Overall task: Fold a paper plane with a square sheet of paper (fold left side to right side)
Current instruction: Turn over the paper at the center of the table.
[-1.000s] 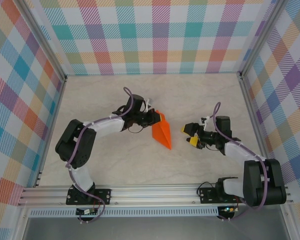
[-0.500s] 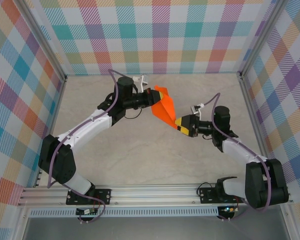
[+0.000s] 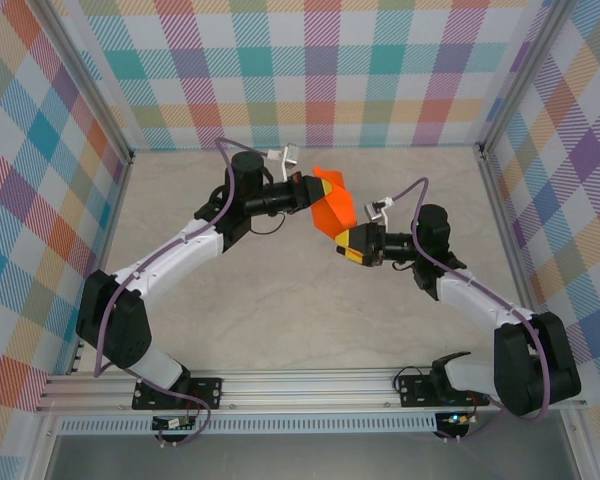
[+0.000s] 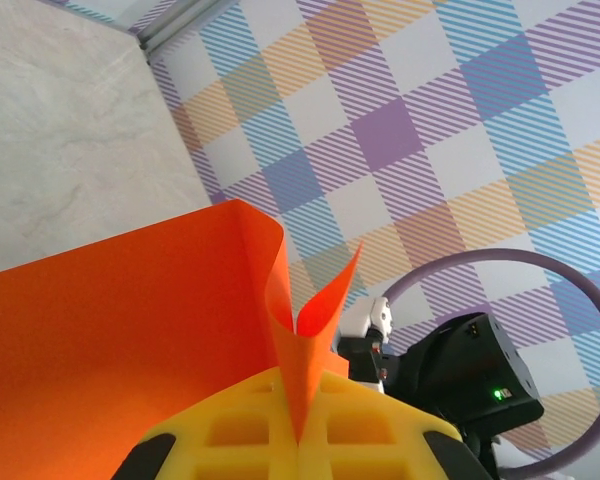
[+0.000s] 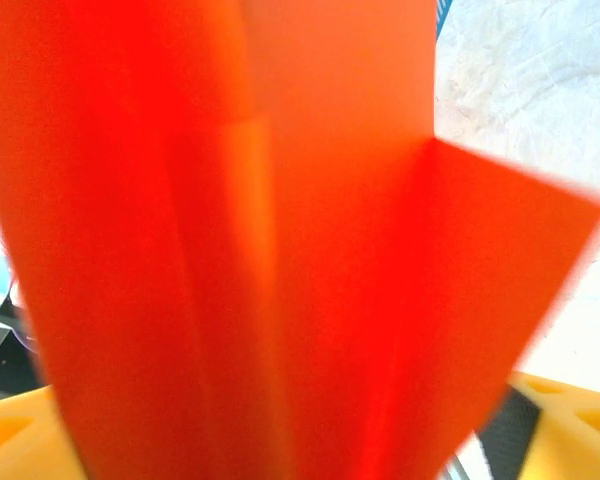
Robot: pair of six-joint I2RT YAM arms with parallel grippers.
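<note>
paper plane (image 3: 332,206) — thin, orange, creased | left pincer (image 3: 307,192) pinching

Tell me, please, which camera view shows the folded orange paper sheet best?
The top external view: it shows the bright orange folded paper sheet nearly whole and sharp. The left wrist view shows one flat panel and a curled edge; the right wrist view shows blurred creased layers.

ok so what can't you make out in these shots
- Right wrist view: the paper is blurred against the lens, so its creases are unreadable.
- Top view: where the paper's tip nears the right gripper, contact is too small to tell.
- Left wrist view: frame edges cut off the paper around the left gripper.
</note>
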